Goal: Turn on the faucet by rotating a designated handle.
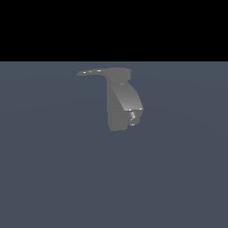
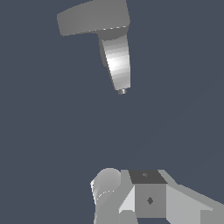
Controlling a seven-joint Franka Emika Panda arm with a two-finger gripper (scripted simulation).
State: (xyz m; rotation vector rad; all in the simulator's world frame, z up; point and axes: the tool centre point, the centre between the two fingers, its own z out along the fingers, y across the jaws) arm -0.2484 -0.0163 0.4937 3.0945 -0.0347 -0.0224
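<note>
1. Faucet [image 1: 119,100] stands alone on the flat grey-blue bench [image 1: 53,178], slightly toward the exterior view's right of centre, blocky body upright, thick spout [image 1: 129,100] curving down toward the exterior view's right and ending in a small round nozzle [image 1: 133,117]
2. Handle [image 1: 92,72] is the thin flat blade off the top cap, sticking out to the exterior view's left and tapering to a narrow tip; nothing touches it
3. No arm visible in exterior view; tool [image 2: 131,199] shows only in wrist view as pale blocky parts at frame edge, well apart from the faucet. Can't tell if its fingers are spread or pressed together, tips not readable; it grips nothing that I can see
4. Step in hand, as I judge it: approach, task barely begun, handle not yet turned
5. To do it well: aim for the handle's outer part near the tip, not the cap, since more leverage there means less force
6. Come in beside the blade's flat edge, level with it, so contact pushes sideways and doesn't ride over the top
7. Push along an arc around the cap's upright axis, not in a straight line, or the tool slips off the tapering tip
8. Keep clear of the spout; in wrist view the spout [image 2: 117,61] is what faces the camera, easy to mistake for the target
9. Risk: thin blade, a glancing hit slides off
</note>
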